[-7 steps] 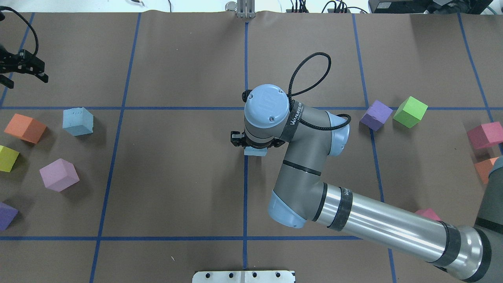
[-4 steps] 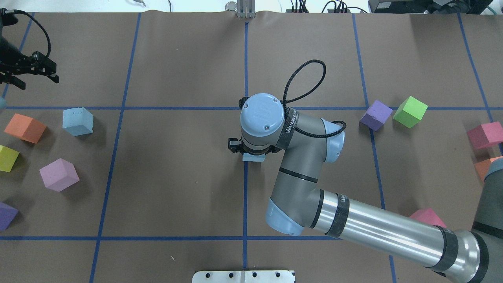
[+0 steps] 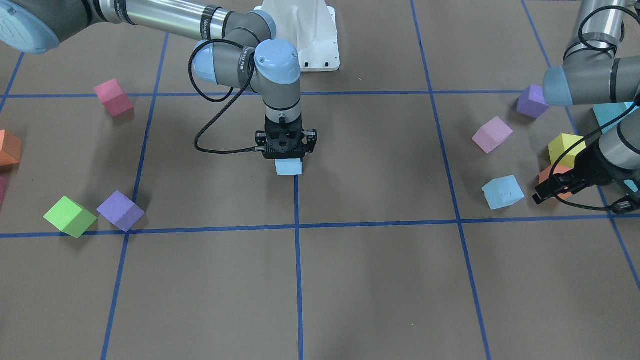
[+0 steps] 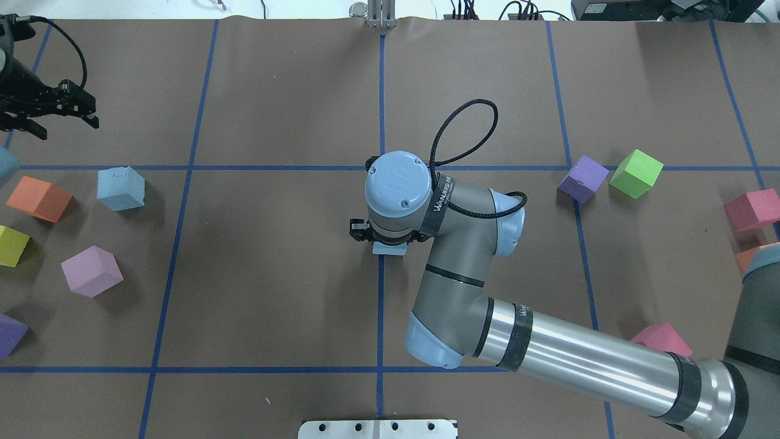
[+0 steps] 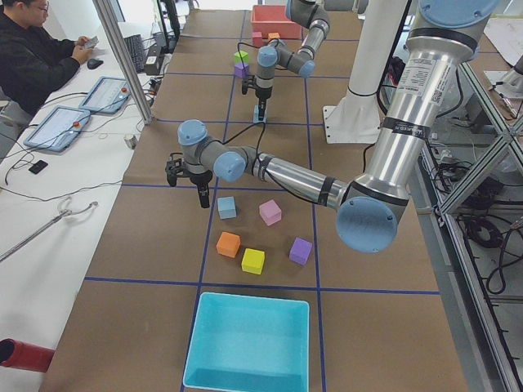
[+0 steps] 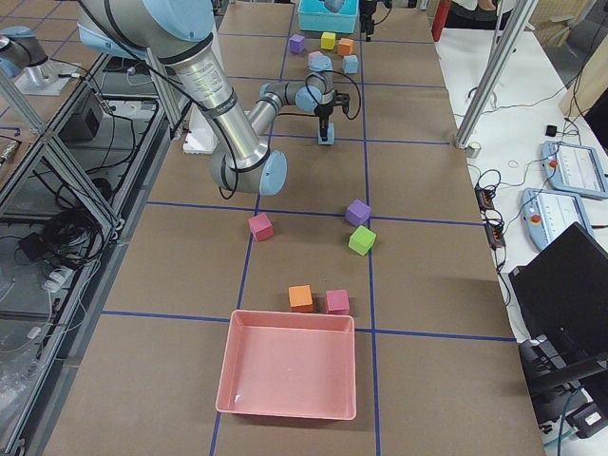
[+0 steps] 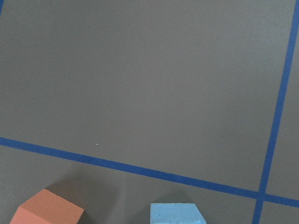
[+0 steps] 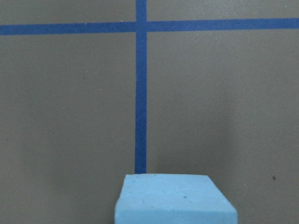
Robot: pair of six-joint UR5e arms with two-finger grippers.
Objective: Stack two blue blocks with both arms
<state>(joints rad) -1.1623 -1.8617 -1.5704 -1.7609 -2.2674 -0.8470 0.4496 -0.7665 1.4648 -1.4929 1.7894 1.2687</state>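
Brown surface (image 4: 274, 91), blue grid lines. Right arm (image 4: 579, 360) reaches to centre; left arm (image 3: 590, 80) stands at its own edge. Right fingers (image 3: 304, 155) clamped on a blue block (image 3: 288, 167) over the centre line. Left fingers (image 4: 90, 121) apart, hovering just beyond the second blue block (image 4: 120, 188), which lies on the surface.

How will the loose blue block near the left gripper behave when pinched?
Loose blue block looks like matte foam: probably light, slightly squashy, not slippery. Flat-faced cube, so unlikely to roll; pushed, it likely slides on the brown paper.
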